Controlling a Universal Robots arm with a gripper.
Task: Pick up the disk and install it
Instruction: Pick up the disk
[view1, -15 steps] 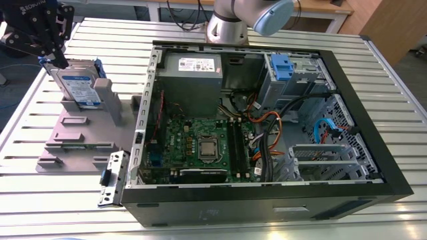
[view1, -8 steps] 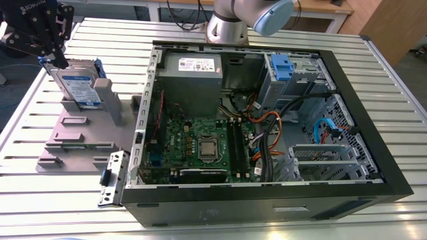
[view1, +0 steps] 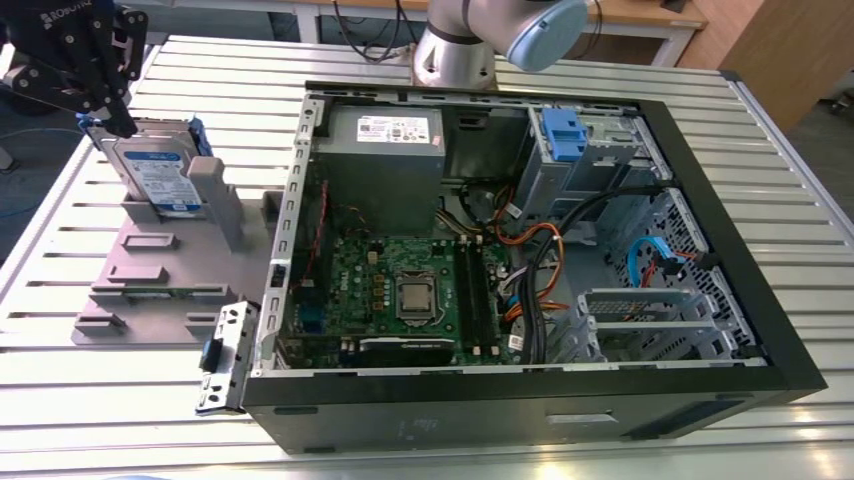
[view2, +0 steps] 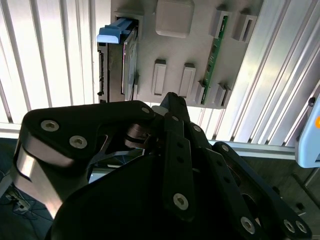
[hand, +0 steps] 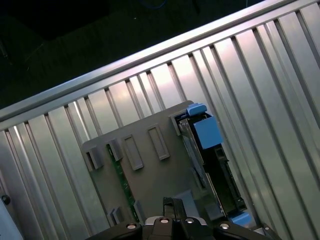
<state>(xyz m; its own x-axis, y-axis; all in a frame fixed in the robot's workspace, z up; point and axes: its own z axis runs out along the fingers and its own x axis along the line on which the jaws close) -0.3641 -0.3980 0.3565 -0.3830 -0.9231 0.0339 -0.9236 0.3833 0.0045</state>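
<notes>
One disk (view1: 158, 170) stands on edge in a slot of a grey fixture plate (view1: 160, 265) that lies on the slatted metal surface (view1: 120, 420), near the surface's far corner on the exterior view's left. Its labelled face is turned toward the viewer there, and blue rails run along its edges. The black gripper (view1: 110, 112) hangs just above the disk's upper corner, close to it, but whether they touch is unclear, and the gripper is fully shut. In the second wrist view the gripper (view2: 170, 100) sits over the plate (view2: 145, 50) beside the disk (view2: 125, 60), not around it. In the first wrist view the disk (hand: 210, 160) is seen edge-on at the plate's (hand: 150, 175) side, with the gripper (hand: 175, 210) low in front. A green memory stick (view1: 154, 293) rests in another slot of the plate, nearer the surface's front edge. An open computer case (view1: 534, 390) lies on its side across the surface's middle and the exterior view's right, its boards and cables exposed. A small metal bracket (view1: 224, 355) with a blue clip leans against the case's near corner.
</notes>
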